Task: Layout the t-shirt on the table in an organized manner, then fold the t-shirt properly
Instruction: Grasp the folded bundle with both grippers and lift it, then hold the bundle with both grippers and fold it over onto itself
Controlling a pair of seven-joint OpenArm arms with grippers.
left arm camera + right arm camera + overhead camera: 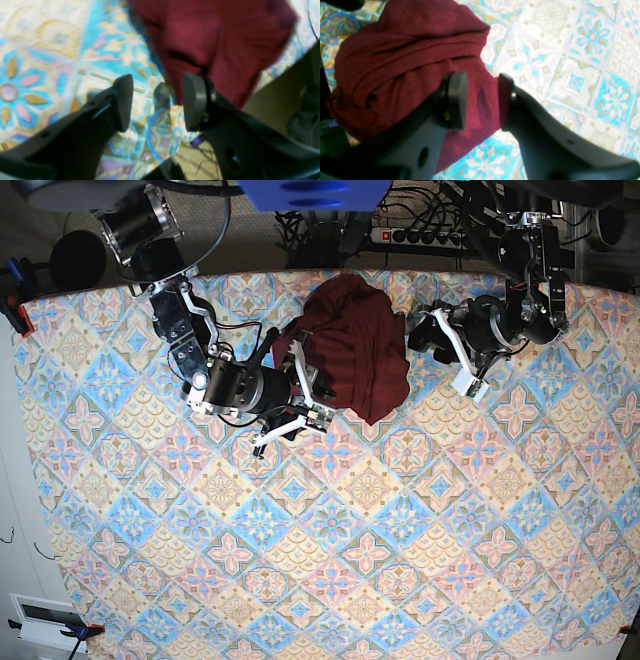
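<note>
T-shirt (352, 348) bunched (between both arms) on table (330, 560)

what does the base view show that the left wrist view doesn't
Only the base view shows both arms at once, the right claw at the bunched t-shirt, and the power strip behind the table. Only the left wrist view shows the left claw close up, open and empty. Both show the maroon t-shirt and patterned table.
</note>
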